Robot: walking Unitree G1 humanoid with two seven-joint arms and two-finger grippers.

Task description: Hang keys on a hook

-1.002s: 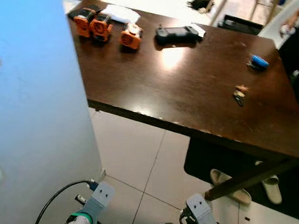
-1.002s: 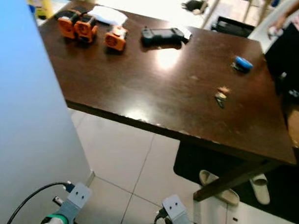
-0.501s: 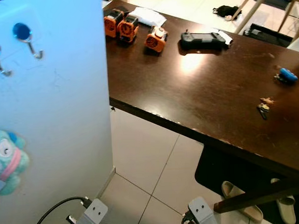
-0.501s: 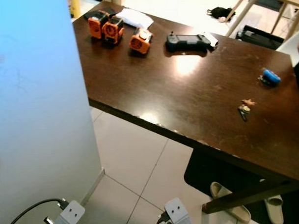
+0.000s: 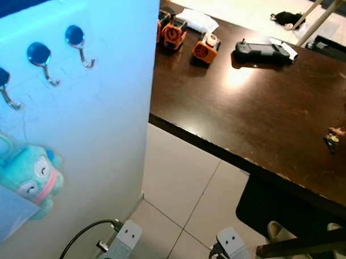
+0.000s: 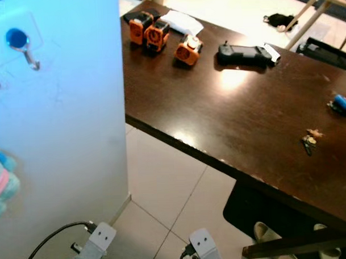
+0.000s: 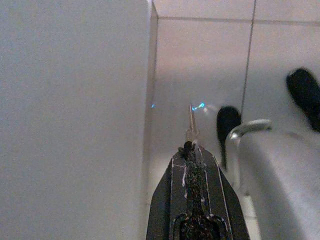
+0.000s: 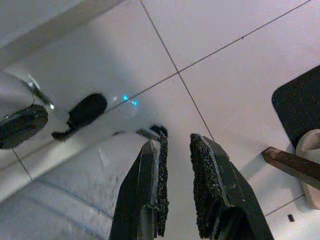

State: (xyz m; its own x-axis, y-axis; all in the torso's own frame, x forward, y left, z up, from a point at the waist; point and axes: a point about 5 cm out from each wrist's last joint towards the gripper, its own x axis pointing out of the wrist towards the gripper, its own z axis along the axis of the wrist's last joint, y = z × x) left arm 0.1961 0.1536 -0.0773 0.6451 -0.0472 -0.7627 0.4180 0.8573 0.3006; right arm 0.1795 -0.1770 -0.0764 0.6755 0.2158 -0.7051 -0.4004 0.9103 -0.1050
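Three blue-capped metal hooks [image 5: 75, 39] stick out of a white panel [image 5: 105, 143] on my left. A small bunch of keys [image 6: 308, 139] lies on the dark wooden table [image 6: 229, 122], far to the right near its front edge. Both arms hang low over the tiled floor. My left gripper [image 7: 189, 148] is shut, and a thin metal blade [image 7: 191, 120], seemingly a key, sticks out past its tips. My right gripper [image 8: 178, 140] is open with nothing between its pads.
A teal plush toy [image 5: 32, 177] hangs on the panel below the hooks. On the table's far side are orange devices [image 5: 206, 49], a black controller [image 5: 261, 51] and a blue object [image 6: 342, 103]. Slippers [image 6: 267, 231] and a dark mat lie under the table.
The camera has swung left: the hooks and plush toy have come into view and the table has slid to the right. The keys on the table have not moved.
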